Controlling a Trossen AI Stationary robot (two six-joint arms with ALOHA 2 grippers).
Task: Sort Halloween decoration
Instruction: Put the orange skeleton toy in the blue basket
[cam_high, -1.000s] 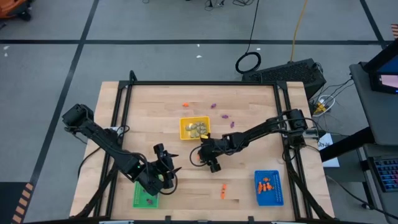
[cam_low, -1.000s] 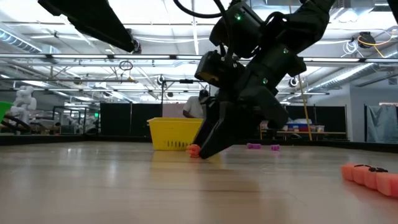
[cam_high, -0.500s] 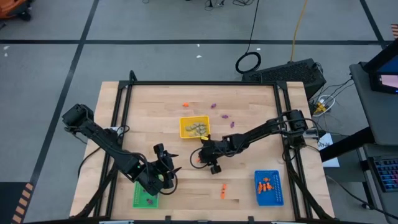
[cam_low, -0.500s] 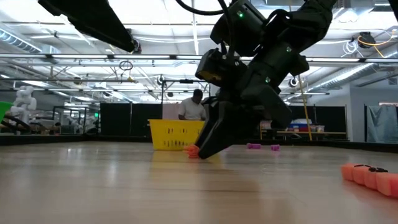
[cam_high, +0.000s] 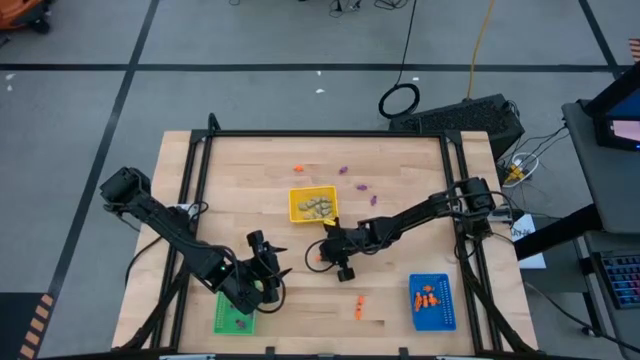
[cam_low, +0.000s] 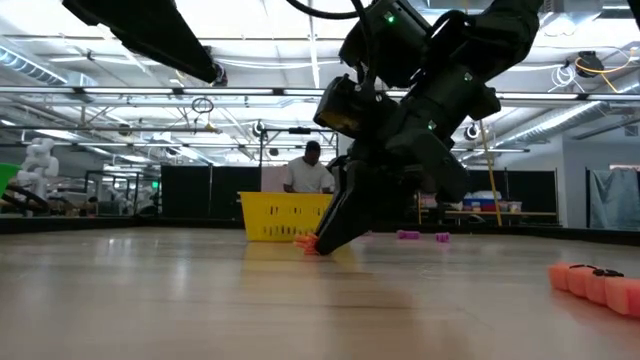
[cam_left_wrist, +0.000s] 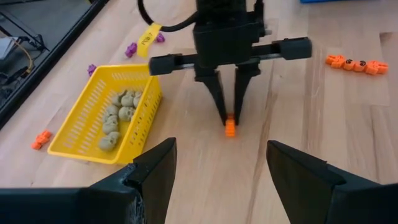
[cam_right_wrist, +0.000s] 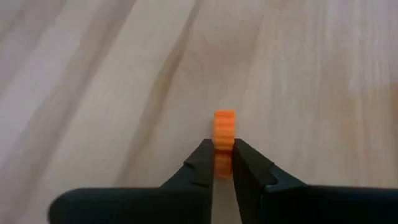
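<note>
Right pincer (cam_right_wrist: 218, 163) pinches an orange trinket (cam_right_wrist: 224, 127) on the surface (cam_high: 400, 180) beside the yellow tray (cam_high: 296, 208) of beige pieces (cam_left_wrist: 118, 115); blue tray (cam_high: 444, 318) holds orange ones. Left pincer (cam_left_wrist: 217, 171) spread.

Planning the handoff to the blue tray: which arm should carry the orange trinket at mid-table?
Right. The right gripper is pinched on the orange trinket, and the blue tray is on its side. The left gripper waits by the green tray.
</note>
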